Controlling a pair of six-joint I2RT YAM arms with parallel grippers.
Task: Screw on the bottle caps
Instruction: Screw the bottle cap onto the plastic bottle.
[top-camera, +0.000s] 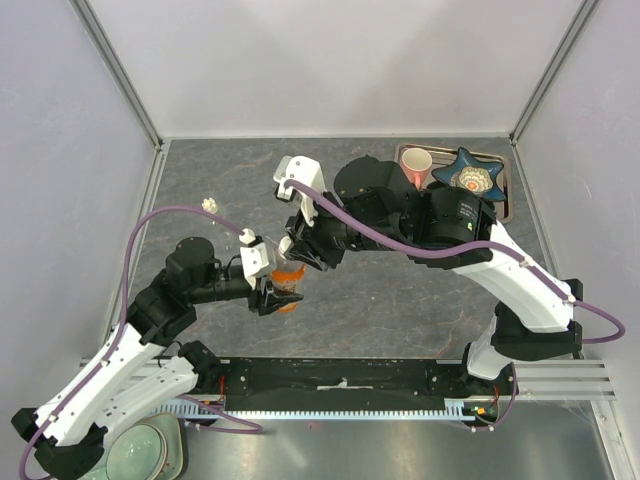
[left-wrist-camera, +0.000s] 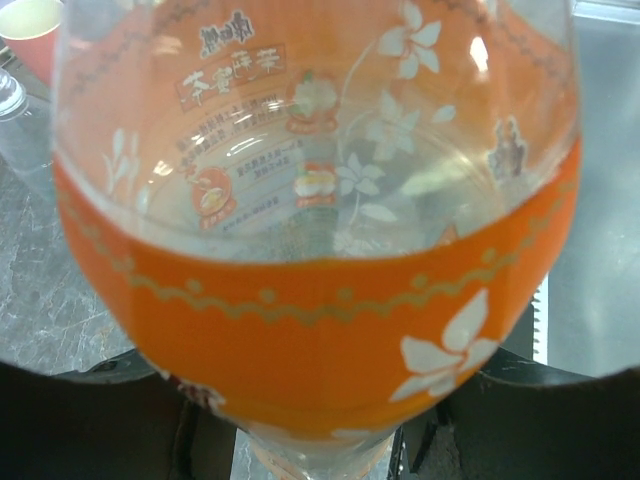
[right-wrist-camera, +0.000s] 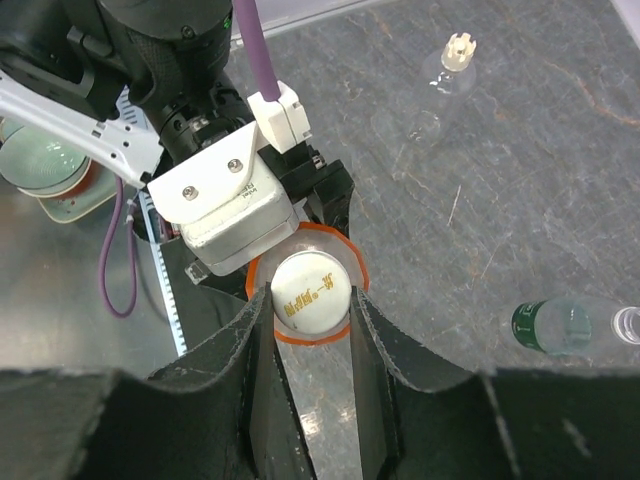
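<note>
The orange bottle (top-camera: 288, 281) stands upright between the arms and fills the left wrist view (left-wrist-camera: 320, 320). My left gripper (top-camera: 270, 292) is shut on its body. A white bottle cap (right-wrist-camera: 311, 290) sits on the bottle's mouth, and my right gripper (right-wrist-camera: 311, 300) is shut on it from above, one finger on each side; it also shows in the top view (top-camera: 297, 256). The tiny clear bottle (right-wrist-camera: 440, 85) stands on the table at the far left (top-camera: 210, 204). The clear bottle with the green label (right-wrist-camera: 570, 326) stands upright, uncapped.
A tray (top-camera: 505, 195) at the back right holds a pink mug (top-camera: 416, 163) and a blue star-shaped dish (top-camera: 470, 178). A green plate (top-camera: 140, 455) sits at the near left, off the mat. Enclosure walls stand on three sides.
</note>
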